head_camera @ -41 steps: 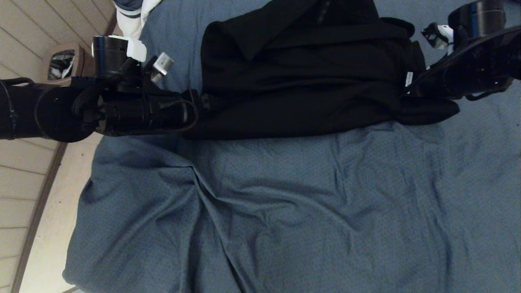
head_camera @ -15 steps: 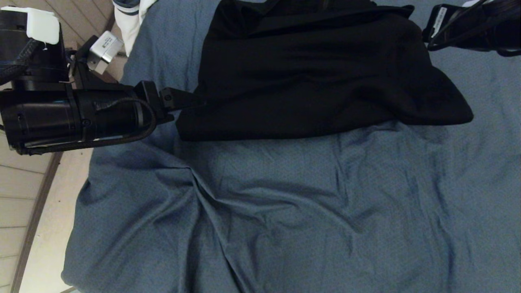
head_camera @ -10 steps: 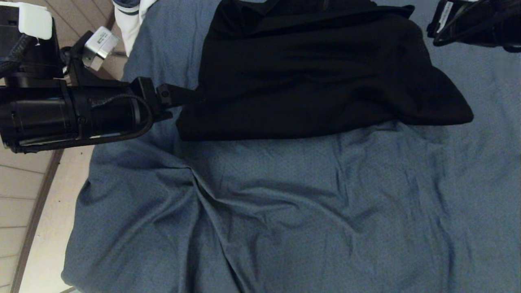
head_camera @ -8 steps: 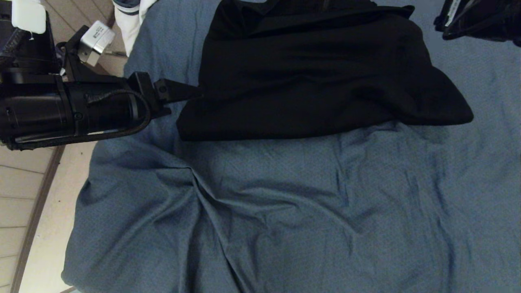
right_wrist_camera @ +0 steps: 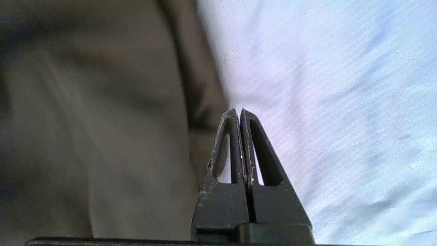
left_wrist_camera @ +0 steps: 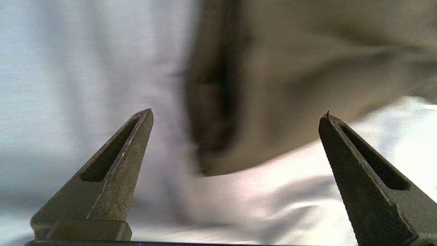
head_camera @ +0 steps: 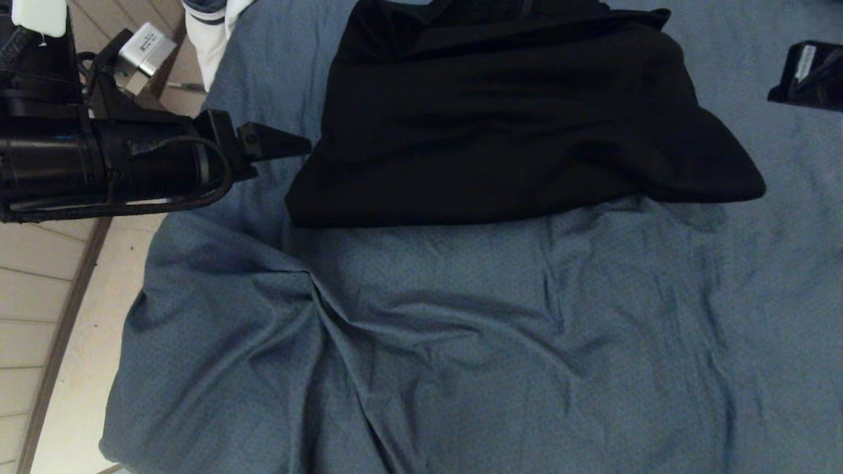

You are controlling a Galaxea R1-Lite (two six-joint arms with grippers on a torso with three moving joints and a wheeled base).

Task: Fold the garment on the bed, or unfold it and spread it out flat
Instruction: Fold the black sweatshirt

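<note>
Both arms have pulled back off the hoodie since a moment ago: the left gripper (head_camera: 290, 141) was touching its left edge before and now sits just clear of it, and the right gripper (head_camera: 807, 72) has slid out to the far right edge of the head view, well apart from the cloth.

Head view first: one garment (head_camera: 514, 118), black, lying folded on the far half of the bed (head_camera: 461, 342). Its long axis runs left to right across the picture, with a tapered corner sticking out to the right. Its far part runs off the top edge. The blue-grey sheet is wrinkled, with deep creases near the left corner. At top left there's a bit of navy and white duvet (head_camera: 214, 29) hanging off the bed edge. A small white label shows on the right arm's casing and another on the silver camera block (head_camera: 141, 52) on the left wrist, but I can't read either.

Left wrist view: two fingers (left_wrist_camera: 112, 177) spread wide apart with nothing between them, hoodie edge and sheet blurry ahead.

Right wrist view: fingers (right_wrist_camera: 235, 150) pressed together, clenched on nothing, over the border where the hoodie meets the sheet.
</note>
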